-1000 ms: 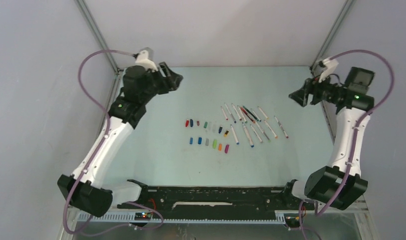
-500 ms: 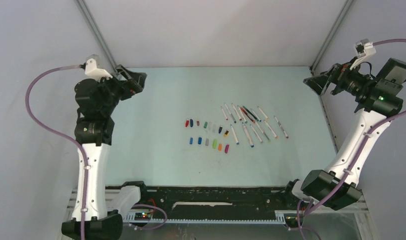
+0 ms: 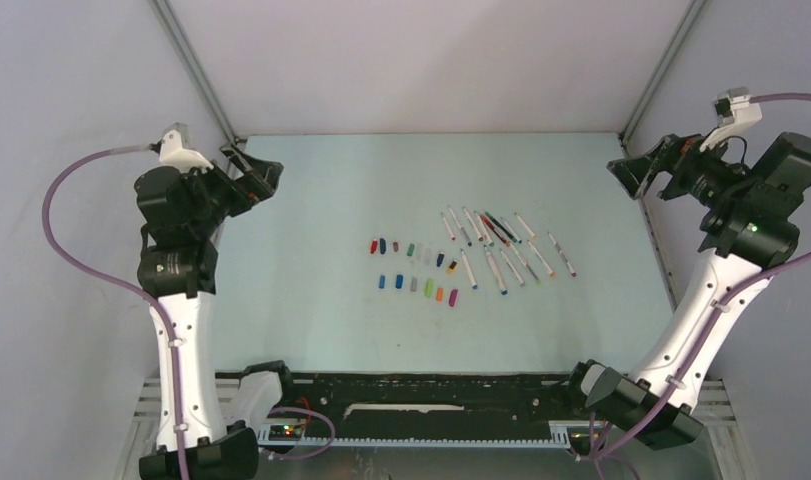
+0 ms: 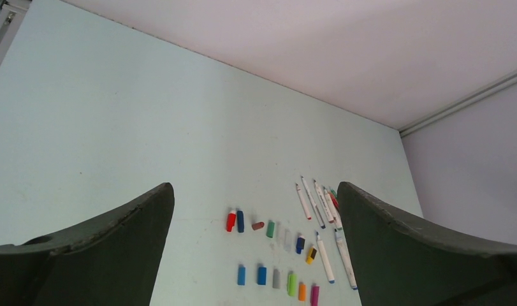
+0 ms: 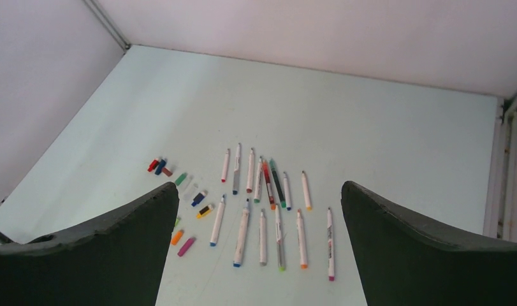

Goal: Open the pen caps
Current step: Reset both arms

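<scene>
Several small coloured pen caps (image 3: pixel 413 266) lie in two rows at the table's middle, also in the left wrist view (image 4: pixel 273 255) and the right wrist view (image 5: pixel 179 210). Several white-barrelled pens (image 3: pixel 501 250) lie uncapped to their right, seen too in the left wrist view (image 4: pixel 319 223) and the right wrist view (image 5: pixel 263 210). My left gripper (image 3: pixel 261 172) is open and empty, raised high at the far left. My right gripper (image 3: pixel 631 172) is open and empty, raised high at the far right. Both are far from the pens.
The pale table (image 3: pixel 311 300) is enclosed by grey walls and metal corner posts (image 3: pixel 191 70). A black rail (image 3: pixel 421 392) runs along the near edge between the arm bases. Purple cables loop off both arms.
Both arms have pulled back and up toward the side walls. The grippers stayed open and empty. Pens and caps have not moved.
</scene>
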Tool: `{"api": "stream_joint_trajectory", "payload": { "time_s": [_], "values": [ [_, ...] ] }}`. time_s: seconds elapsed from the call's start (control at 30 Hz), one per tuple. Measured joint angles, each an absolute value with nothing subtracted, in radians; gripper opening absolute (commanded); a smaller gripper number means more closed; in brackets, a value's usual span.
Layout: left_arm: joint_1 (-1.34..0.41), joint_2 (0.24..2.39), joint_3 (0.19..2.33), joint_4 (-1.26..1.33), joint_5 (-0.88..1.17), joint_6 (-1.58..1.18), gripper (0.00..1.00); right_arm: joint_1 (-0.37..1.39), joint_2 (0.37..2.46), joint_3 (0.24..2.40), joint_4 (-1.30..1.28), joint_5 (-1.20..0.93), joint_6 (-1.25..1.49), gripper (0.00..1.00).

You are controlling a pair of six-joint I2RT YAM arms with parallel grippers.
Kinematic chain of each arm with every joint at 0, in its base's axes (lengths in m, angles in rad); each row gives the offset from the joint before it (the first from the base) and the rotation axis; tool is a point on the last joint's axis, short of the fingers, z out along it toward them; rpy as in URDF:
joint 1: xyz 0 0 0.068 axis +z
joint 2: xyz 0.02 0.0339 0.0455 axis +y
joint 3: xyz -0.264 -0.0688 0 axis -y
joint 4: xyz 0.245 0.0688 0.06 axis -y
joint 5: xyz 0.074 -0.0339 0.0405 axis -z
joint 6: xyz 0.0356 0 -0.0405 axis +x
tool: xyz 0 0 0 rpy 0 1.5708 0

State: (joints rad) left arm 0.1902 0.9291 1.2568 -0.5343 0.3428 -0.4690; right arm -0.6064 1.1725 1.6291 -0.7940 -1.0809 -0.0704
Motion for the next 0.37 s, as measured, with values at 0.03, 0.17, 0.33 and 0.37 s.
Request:
{"api": "stream_joint_trajectory", "payload": {
  "time_s": [0.03,0.17,0.33,0.37],
  "values": [
    [0.195,0.928,1.256,-0.537,0.350,-0.469,1.00,-0.606,1.160,1.613,-0.795,-1.064,-0.070,1.00],
    [0.208,0.920,1.254,-0.539,0.382,-0.469,1.00,-0.606,1.122,1.550,-0.802,-1.008,-0.065,1.00],
    [0.213,0.889,1.222,-0.538,0.414,-0.469,1.00,-0.606,1.085,1.493,-0.805,-0.985,-0.060,0.99],
    [0.213,0.887,1.218,-0.539,0.420,-0.469,1.00,-0.606,1.076,1.484,-0.805,-0.984,-0.059,0.99]
  ]
}}
